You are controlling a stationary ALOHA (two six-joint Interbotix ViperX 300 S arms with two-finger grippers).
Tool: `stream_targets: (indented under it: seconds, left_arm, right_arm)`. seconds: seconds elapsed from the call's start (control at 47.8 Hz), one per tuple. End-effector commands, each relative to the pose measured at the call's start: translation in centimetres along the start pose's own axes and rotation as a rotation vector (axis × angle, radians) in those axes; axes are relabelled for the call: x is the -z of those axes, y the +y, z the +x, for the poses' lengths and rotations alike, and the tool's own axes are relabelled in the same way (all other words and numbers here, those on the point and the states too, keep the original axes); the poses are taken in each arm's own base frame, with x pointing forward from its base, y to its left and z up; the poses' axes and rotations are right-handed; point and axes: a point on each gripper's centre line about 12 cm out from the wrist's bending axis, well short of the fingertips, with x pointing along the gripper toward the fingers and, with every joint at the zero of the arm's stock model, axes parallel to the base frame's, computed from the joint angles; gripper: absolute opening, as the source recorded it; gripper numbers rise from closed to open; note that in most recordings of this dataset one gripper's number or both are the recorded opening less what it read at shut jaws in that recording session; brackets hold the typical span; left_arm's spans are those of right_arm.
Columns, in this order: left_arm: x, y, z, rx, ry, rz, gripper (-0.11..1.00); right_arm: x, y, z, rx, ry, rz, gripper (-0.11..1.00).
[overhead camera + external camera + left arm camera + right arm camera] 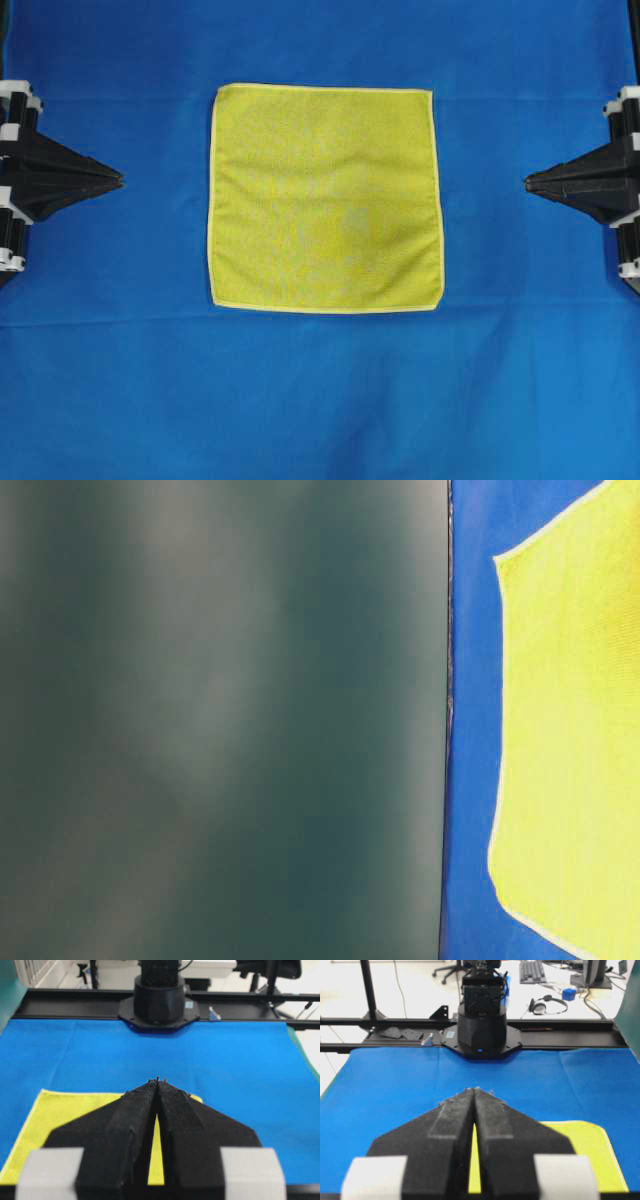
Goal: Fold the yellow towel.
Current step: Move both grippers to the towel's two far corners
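Towel (325, 198) lies flat and square in the middle of the blue surface (120, 380), well apart from both clenched, empty end effectors, left (118, 178) and right (528, 181), so I'd say each should open and pinch one corner on the same edge.

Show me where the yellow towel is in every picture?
Overhead: the yellow towel lies flat in the middle, between the grippers.
Table-level: right edge, beside a dark blurred panel.
Left wrist: lower left, behind the left gripper.
Right wrist: lower right, behind the right gripper.
Shared landmark: the blue cloth underneath.
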Motion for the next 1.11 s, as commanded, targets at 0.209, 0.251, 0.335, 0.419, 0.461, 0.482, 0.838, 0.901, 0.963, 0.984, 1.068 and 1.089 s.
stream_targets:
  seconds: [0.209, 0.251, 0.335, 0.419, 0.461, 0.482, 0.838, 0.901, 0.963, 0.984, 1.068, 1.089]
  left_arm:
    - [0.3, 1.7, 0.5, -0.088, 0.057, -0.024, 0.0]
    - [0.6, 2.3, 0.6, -0.116, 0.068, -0.024, 0.0]
    - [1.3, 3.3, 0.9, -0.162, 0.097, -0.013, 0.0]
    - [2.3, 4.3, 1.3, -0.204, 0.134, -0.009, 0.0]
    - [2.8, 5.0, 1.6, -0.23, 0.159, -0.009, 0.0]
    - [3.1, 5.2, 1.7, -0.241, 0.169, -0.008, 0.01]
    - [8.2, 10.4, 3.8, -0.41, 0.361, -0.046, 0.64]
    - [9.4, 11.4, 4.3, -0.437, 0.392, -0.055, 0.79]
    - [10.8, 12.5, 4.9, -0.46, 0.434, -0.06, 0.86]
    - [11.1, 12.8, 5.1, -0.465, 0.442, -0.06, 0.86]
    - [12.4, 14.0, 6.0, -0.483, 0.481, -0.06, 0.85]
    - [12.8, 14.3, 6.2, -0.487, 0.492, -0.062, 0.85]
  right_arm:
    - [-0.7, -2.4, 1.5, 0.114, 0.095, 0.006, 0.0]
    - [-0.3, -3.2, 1.8, 0.148, 0.131, 0.016, 0.0]
    - [0.6, -4.8, 2.5, 0.214, 0.204, 0.035, 0.0]
    - [1.8, -6.5, 3.3, 0.278, 0.279, 0.04, 0.0]
    - [2.5, -7.4, 3.6, 0.307, 0.309, 0.046, 0.0]
    - [2.9, -7.8, 3.8, 0.322, 0.326, 0.048, 0.0]
    - [8.2, -13.9, 6.3, 0.467, 0.586, 0.082, 0.44]
    - [9.1, -14.6, 6.9, 0.471, 0.633, 0.081, 0.6]
    - [10.1, -15.3, 7.3, 0.475, 0.672, 0.079, 0.62]
    - [10.5, -15.5, 7.4, 0.477, 0.683, 0.079, 0.61]
    - [11.9, -16.3, 7.9, 0.482, 0.725, 0.081, 0.58]
    - [12.2, -16.6, 7.9, 0.484, 0.736, 0.082, 0.58]
